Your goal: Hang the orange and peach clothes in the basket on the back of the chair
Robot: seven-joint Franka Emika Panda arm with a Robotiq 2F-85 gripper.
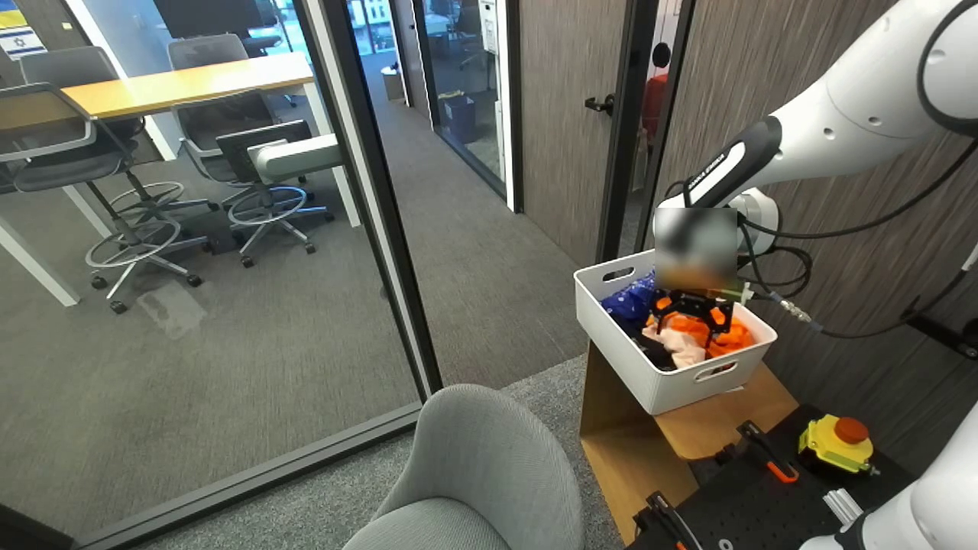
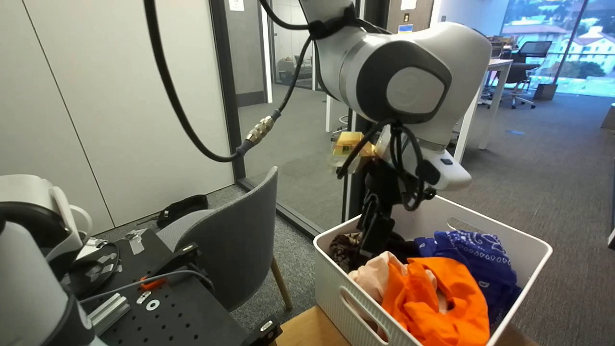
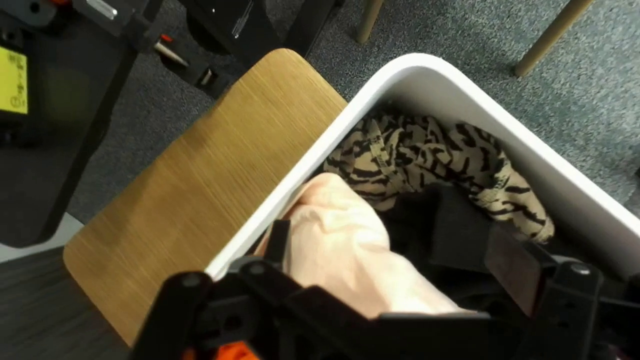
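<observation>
Black two-fingered gripper (image 3: pixel 395 252) held wide over the white plastic basket (image 1: pixel 623 353), neither orange cloth (image 2: pixel 423 322) nor peach cloth (image 3: pixel 345 245) inside was yet hung on the grey fabric chair (image 1: pixel 504 451).

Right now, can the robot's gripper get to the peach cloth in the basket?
Probably yes: the gripper is open, the peach cloth shows bare between its jaws, and the basket is open on top. Whether gripper and cloth touch, I can't tell.
</observation>
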